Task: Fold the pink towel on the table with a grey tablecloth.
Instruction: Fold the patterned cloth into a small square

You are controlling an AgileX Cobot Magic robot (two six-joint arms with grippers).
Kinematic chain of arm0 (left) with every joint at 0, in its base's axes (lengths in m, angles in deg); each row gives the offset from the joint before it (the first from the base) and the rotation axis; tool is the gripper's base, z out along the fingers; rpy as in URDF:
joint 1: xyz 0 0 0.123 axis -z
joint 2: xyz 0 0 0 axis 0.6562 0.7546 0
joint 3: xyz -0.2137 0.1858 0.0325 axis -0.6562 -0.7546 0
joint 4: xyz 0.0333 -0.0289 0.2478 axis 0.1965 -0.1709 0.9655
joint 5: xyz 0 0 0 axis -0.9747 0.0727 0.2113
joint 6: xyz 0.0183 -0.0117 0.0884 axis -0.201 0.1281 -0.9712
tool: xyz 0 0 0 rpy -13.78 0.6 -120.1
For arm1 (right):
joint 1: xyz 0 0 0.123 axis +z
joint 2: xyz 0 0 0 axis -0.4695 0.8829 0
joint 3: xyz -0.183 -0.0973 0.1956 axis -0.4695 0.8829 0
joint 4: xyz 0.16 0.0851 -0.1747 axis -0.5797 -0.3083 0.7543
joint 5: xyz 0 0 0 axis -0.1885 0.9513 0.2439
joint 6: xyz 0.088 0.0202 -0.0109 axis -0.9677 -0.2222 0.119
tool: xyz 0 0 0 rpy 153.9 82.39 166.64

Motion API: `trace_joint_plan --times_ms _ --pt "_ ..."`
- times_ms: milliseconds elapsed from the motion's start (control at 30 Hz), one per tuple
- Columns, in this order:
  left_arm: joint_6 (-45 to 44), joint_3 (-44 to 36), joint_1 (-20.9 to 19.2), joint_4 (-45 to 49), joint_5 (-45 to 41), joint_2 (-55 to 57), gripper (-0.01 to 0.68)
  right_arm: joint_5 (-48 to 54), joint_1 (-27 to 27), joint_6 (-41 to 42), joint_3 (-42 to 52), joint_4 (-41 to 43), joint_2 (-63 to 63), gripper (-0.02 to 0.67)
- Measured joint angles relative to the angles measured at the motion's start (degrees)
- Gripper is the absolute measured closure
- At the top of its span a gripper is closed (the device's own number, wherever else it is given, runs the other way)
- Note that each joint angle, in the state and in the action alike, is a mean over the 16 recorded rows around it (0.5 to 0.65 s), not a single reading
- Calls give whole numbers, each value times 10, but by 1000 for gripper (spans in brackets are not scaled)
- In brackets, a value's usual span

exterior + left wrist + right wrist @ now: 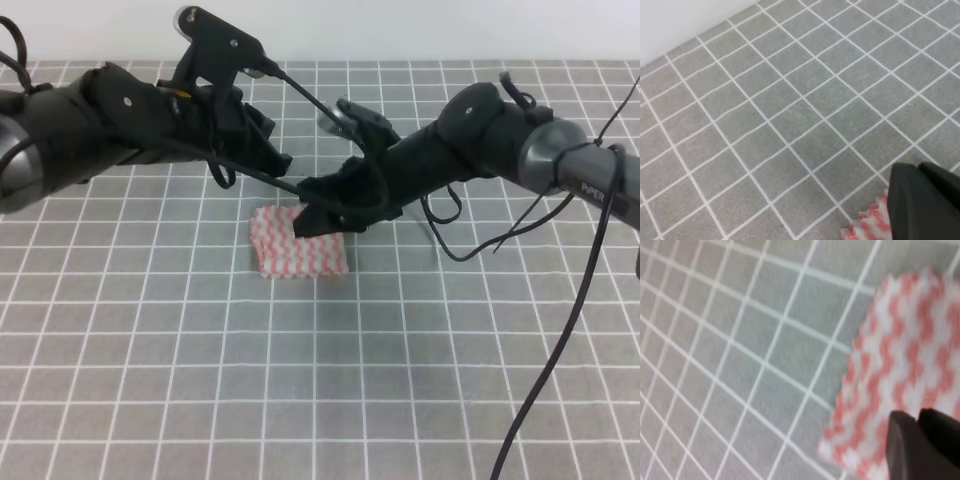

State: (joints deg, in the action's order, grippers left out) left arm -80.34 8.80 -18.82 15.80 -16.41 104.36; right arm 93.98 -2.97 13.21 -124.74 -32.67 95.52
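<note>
Grey tablecloth (150, 400) with a white grid covers the table and fills all three views; a pale wall (400, 25) runs along its far edge in the high view and shows again at the upper left corner of the left wrist view.

Item 1: pink towel (298, 243). Small cloth with pink and white zigzag stripes and notched edges, lying flat on the tablecloth directly under and just in front of both grippers. High view shows it as a compact rectangle about two grid squares wide, its far edge hidden by the right gripper. Right wrist view shows it blurred and large, just ahead of the fingertips (925, 445). Left wrist view shows only a notched corner (867, 225) beside the dark finger (920, 200).

Item 2: left gripper (275, 160). Sits just behind the towel's far left corner; whether its jaws are spread or pressed together cannot be told.

Item 3: right gripper (322, 215). Low at the towel's far edge, touching or nearly touching the cloth; two dark fingers stand close together in the wrist view, grip not discernible.

Open cloth lies on the near side of both grippers, and to their left and right.
</note>
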Motion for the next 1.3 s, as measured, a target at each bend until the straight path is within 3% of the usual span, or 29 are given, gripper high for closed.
trace_joint_plan --times_ms 300,1000,1300 --pt "0 0 -6 -1 -4 0 675 15 3 0 -1 40 11 657" --pt "0 -1 -9 -6 -116 43 675 52 -34 -17 -50 147 -3 665" --pt "-1 -1 -9 -8 -157 99 675 44 -40 -13 -51 141 0 665"
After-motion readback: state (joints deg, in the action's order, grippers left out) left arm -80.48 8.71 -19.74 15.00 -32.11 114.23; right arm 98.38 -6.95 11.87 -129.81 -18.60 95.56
